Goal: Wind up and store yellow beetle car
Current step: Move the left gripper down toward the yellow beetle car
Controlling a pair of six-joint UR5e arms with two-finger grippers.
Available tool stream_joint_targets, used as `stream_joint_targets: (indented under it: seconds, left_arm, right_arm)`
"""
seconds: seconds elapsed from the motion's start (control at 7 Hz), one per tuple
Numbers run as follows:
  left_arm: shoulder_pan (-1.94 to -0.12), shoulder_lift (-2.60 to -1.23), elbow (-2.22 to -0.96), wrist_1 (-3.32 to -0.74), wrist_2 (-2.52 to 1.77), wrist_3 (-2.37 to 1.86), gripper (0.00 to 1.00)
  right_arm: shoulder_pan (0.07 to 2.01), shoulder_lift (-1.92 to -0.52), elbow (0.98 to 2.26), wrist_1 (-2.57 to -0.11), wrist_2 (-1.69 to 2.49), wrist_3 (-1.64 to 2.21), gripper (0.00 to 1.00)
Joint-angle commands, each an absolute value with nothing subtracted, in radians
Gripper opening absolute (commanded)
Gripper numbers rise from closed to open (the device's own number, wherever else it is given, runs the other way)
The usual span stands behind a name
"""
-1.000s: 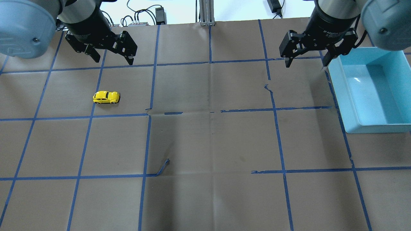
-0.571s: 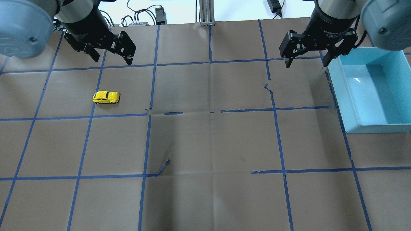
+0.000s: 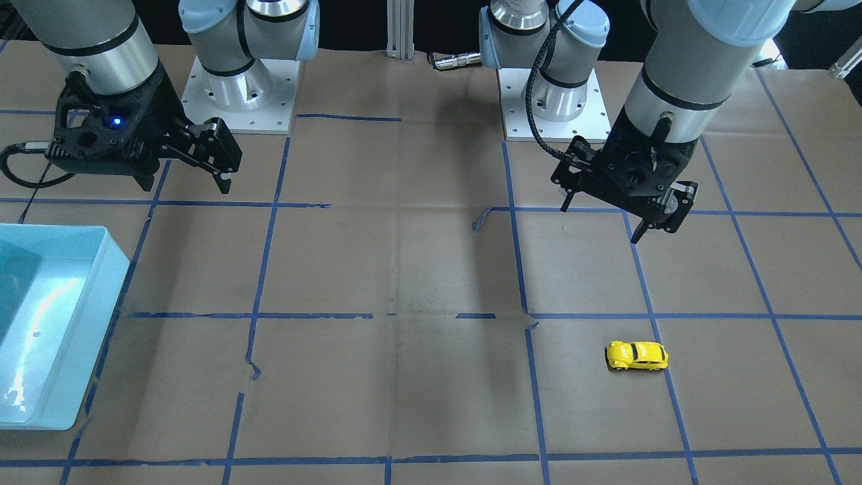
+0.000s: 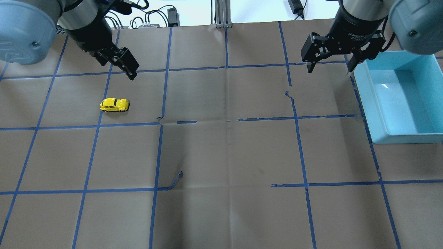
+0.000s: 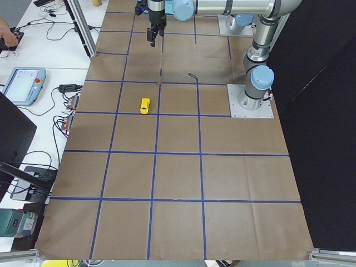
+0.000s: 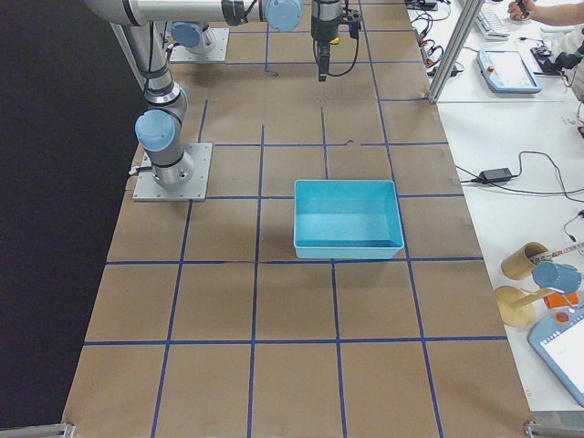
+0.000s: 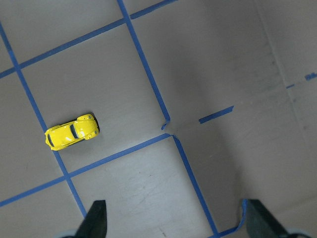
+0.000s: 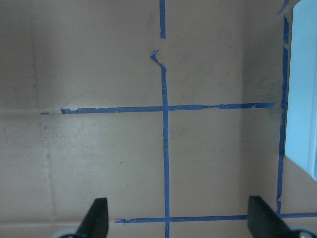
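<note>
The yellow beetle car (image 4: pixel 115 104) sits on its wheels on the brown paper on the left side of the table. It also shows in the front view (image 3: pixel 637 356), the exterior left view (image 5: pixel 144 105) and the left wrist view (image 7: pixel 72 132). My left gripper (image 4: pixel 119 69) hangs open and empty above the table, beyond the car and apart from it; the jaws are wide apart in the left wrist view (image 7: pixel 177 223). My right gripper (image 4: pixel 329 70) is open and empty beside the far left corner of the light blue bin (image 4: pixel 364 95).
The light blue bin is empty and stands on the table's right side (image 6: pixel 349 245). Blue tape lines grid the brown paper; one strip has peeled up (image 4: pixel 175 181). Cables and power bricks (image 4: pixel 172 15) lie beyond the table's far edge.
My left gripper has turned about its wrist and shifted slightly toward the car. The right gripper, the car and the bin have not moved.
</note>
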State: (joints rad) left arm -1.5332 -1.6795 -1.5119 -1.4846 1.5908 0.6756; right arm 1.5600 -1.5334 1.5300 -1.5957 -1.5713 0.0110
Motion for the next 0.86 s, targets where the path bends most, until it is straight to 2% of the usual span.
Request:
stream_joint_targets:
  seconds: [0.0,0.71]
  left_arm:
    - [-1.462,-1.712,-1.551,-1.451,1.618,1.083,1.0]
    - [-1.341,-1.897,-1.586,-1.241,1.618,1.722,1.0]
  right_arm:
    - [1.56,-1.534,1.529,-1.597,-1.572,0.009,1.0]
    - [1.56,-1.534,1.529,-1.597,-1.571,0.009,1.0]
